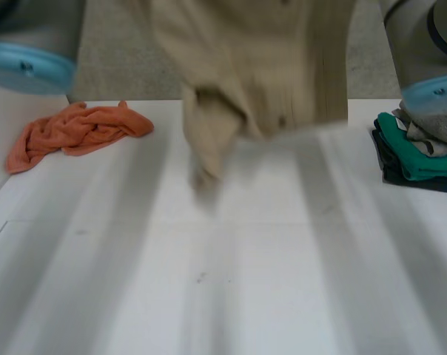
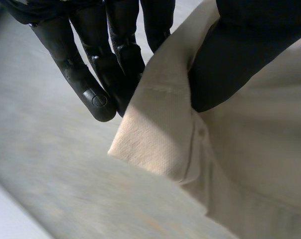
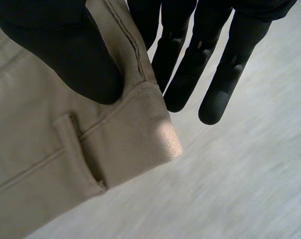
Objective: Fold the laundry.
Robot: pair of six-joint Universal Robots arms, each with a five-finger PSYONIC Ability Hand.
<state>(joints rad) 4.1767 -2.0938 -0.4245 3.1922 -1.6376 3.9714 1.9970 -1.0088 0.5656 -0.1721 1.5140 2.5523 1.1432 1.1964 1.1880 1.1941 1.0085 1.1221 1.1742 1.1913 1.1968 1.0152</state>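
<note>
Head view: the beige garment [image 1: 260, 66] hangs in the air above the far middle of the white table [image 1: 231, 281], between the left arm [image 1: 27, 52] and the right arm [image 1: 427, 52]. Its long axis runs up and down. A narrower lower end points down toward the tabletop; whether it touches cannot be told, as the cloth is blurred. The garment's upper part is cut off by the view's top edge. An orange cloth [image 1: 75, 133] lies crumpled at the table's far left. A stack of folded clothes [image 1: 419, 148] sits at the far right, partly cut off by the edge. Both are well apart from the garment. Left wrist view: the left hand [image 2: 110, 55] is clamped on a corner of the garment [image 2: 250, 149]. The thumb presses one face of the cloth, and the fingers [image 2: 98, 97] lie close together against the other face. The hemmed corner juts out just past the fingertips; the rest runs out of view. Right wrist view: the right hand [image 3: 190, 64] pinches a stitched band corner of the garment [image 3: 51, 164], with the thumb on one face and the fingers [image 3: 218, 102] behind the cloth's edge. A belt loop [image 3: 83, 149] lies just beyond the thumb tip. The surface behind is blurred.
</note>
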